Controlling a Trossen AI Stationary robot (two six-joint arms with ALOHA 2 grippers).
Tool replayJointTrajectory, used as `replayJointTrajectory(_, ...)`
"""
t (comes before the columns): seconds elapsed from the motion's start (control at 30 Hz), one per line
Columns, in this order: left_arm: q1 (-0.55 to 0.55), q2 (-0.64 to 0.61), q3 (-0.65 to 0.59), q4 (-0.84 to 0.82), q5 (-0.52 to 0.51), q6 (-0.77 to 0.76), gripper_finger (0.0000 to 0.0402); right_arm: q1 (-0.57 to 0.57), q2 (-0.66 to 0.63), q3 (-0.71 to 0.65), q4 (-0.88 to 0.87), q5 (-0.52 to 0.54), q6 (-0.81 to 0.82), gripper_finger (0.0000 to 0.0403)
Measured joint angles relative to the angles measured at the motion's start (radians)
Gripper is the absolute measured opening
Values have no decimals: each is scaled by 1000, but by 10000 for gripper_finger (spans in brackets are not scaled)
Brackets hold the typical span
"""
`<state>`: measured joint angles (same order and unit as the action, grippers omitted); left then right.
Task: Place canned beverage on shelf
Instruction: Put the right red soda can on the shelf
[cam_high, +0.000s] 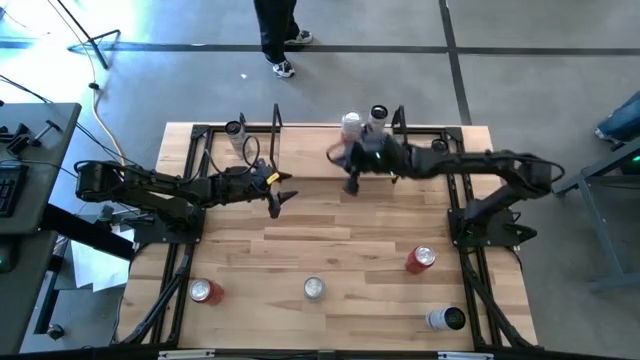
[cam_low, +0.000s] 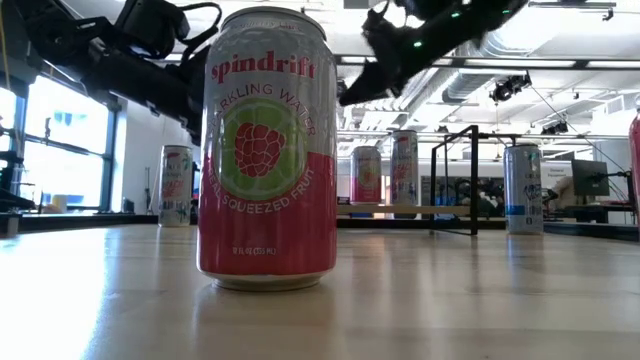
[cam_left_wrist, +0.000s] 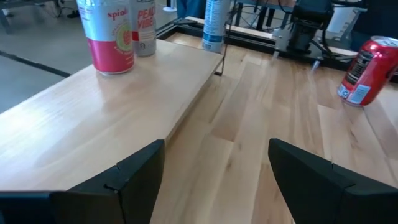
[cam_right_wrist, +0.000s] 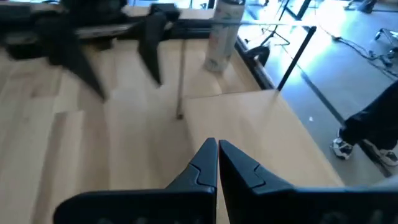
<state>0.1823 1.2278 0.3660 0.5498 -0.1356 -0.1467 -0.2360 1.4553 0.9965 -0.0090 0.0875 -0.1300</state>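
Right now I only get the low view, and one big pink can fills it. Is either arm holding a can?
Observer: No. The right tool is shut on nothing, above the shelf.
Operator: And the other arm?
Observer: The left tool is open and empty, over the table just in front of the shelf's left end.
Operator: Is anything on the shelf already?
Observer: Yes. A can with a red band and a second can close beside it stand on the shelf's right half.
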Motion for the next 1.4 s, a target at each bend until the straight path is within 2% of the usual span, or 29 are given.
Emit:
replayJointTrajectory(0.1, -17, 0, 0, 1, 0, 0, 256, 75, -63, -88, 40, 86, 41, 0)
replayJointTrajectory(0.23, -44, 0, 0, 12, -4, -8, 207, 160, -135, -202, 113, 170, 79, 0)
replayJointTrajectory(0.43, -78, 0, 0, 38, -8, -8, 99, 224, -206, -333, 287, 178, 79, 0)
replayJointTrajectory(0.6, -103, 0, 0, 36, -6, -5, 12, 225, -229, -359, 312, 177, 66, 0)
replayJointTrajectory(0.97, -112, 0, 0, 51, -5, 18, 3, 167, -232, -359, 344, 145, -54, 0)
replayJointTrajectory(1.13, -110, 0, 0, 104, -14, 17, 1, 136, -226, -359, 440, 223, 97, 0)
replayJointTrajectory(1.27, -110, -2, 2, 172, -52, 125, 2, 134, -226, -356, 493, 228, 18, 0)
replayJointTrajectory(1.4, -130, -10, 1, 148, -19, 107, 1, 132, -226, -355, 479, 184, -73, 0)
